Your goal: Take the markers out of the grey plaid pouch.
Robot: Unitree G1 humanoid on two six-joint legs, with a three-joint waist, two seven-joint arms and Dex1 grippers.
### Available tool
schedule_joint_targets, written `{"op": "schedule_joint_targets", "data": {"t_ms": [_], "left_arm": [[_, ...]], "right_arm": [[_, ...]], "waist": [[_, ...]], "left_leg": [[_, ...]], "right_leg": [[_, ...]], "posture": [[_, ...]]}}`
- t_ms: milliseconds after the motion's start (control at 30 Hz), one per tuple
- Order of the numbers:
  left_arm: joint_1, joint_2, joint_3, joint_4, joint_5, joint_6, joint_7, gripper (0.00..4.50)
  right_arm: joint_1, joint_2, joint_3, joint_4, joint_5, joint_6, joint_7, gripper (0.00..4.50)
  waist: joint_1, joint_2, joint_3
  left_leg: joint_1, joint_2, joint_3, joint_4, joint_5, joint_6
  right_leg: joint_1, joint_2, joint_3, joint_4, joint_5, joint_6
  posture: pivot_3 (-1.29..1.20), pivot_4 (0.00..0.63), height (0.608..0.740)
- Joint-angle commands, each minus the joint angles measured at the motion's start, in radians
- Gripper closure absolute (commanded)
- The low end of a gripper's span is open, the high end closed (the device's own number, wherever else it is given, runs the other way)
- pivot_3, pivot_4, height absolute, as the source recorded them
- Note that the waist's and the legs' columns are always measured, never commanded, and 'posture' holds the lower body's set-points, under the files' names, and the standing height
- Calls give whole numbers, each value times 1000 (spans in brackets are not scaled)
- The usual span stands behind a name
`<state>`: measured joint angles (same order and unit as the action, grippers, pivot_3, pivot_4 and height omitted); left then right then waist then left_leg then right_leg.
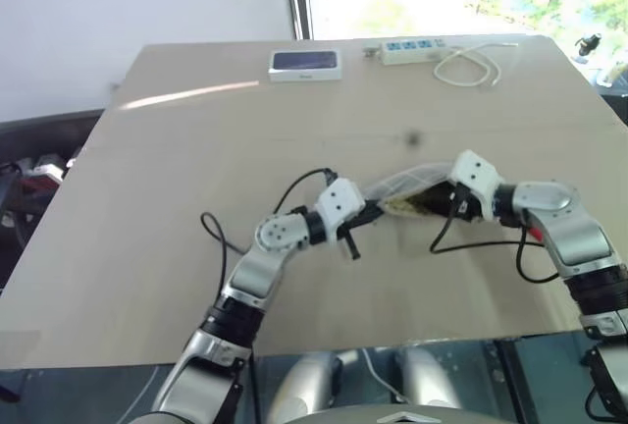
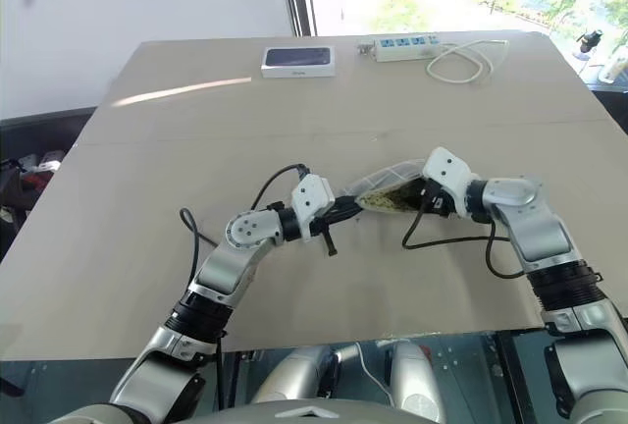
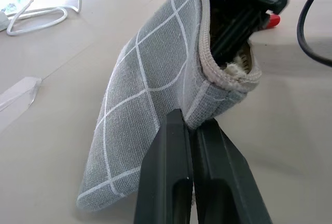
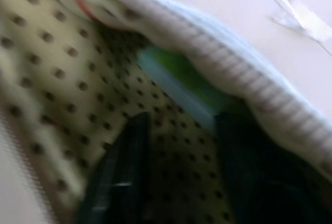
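Left gripper (image 3: 193, 130) clenched on the grey plaid pouch (image 3: 150, 94) rim; right gripper (image 4: 181, 130) inside its mouth, jaws parted beside the light green marker (image 4: 179, 81).

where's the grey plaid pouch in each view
Left eye view: the soft grey plaid fabric pouch lies mid-table between the two claws.
Right eye view: same spot.
Left wrist view: fills the centre, its corner pinched.
Right wrist view: dotted yellowish lining seen from inside.
Shared landmark: the pouch's mouth.
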<state>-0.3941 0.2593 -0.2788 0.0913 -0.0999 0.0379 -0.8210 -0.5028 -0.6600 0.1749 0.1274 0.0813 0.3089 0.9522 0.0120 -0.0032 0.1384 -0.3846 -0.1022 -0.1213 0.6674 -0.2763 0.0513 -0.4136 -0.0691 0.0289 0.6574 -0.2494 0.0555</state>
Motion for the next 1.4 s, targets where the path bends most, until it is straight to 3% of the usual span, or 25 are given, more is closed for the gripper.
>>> {"op": "schedule_joint_targets", "data": {"t_ms": [33,200,500,933,1100,1400], "left_arm": [[-9,-3,5,-19,-2,-18,6,4500],[-9,-2,5,-20,-2,-19,6,4500],[-10,1,7,-19,-6,-18,5,4500],[-50,5,49,25,-68,-1,-47,4500],[-88,1,58,61,-114,40,-107,4500],[-125,1,65,96,-151,80,-181,4500]], "right_arm": [[-27,-2,4,36,-19,-40,12,188],[-65,18,14,123,-55,-105,-19,83],[-69,43,30,136,-45,-275,68,83],[-91,51,64,17,-85,-123,77,83],[-132,74,105,67,-119,-98,87,83],[-284,142,133,329,-155,19,99,83]], "waist": [[-1,0,0],[-2,0,0],[-1,0,0],[-1,0,0],[-2,0,0],[-18,0,0]], "left_leg": [[0,0,0,0,0,0],[0,0,0,0,0,0],[0,0,0,0,0,0],[0,0,0,0,0,0],[0,0,0,0,0,0],[0,0,0,0,0,0]], "right_leg": [[0,0,0,0,0,0],[0,0,0,1,0,0],[0,0,0,0,0,0],[0,0,0,0,0,0],[0,0,-1,0,0,0],[0,0,-2,1,0,0]], "posture": [[0,150,740],[0,150,740],[0,150,740],[0,150,740],[0,150,740],[0,150,740]]}}
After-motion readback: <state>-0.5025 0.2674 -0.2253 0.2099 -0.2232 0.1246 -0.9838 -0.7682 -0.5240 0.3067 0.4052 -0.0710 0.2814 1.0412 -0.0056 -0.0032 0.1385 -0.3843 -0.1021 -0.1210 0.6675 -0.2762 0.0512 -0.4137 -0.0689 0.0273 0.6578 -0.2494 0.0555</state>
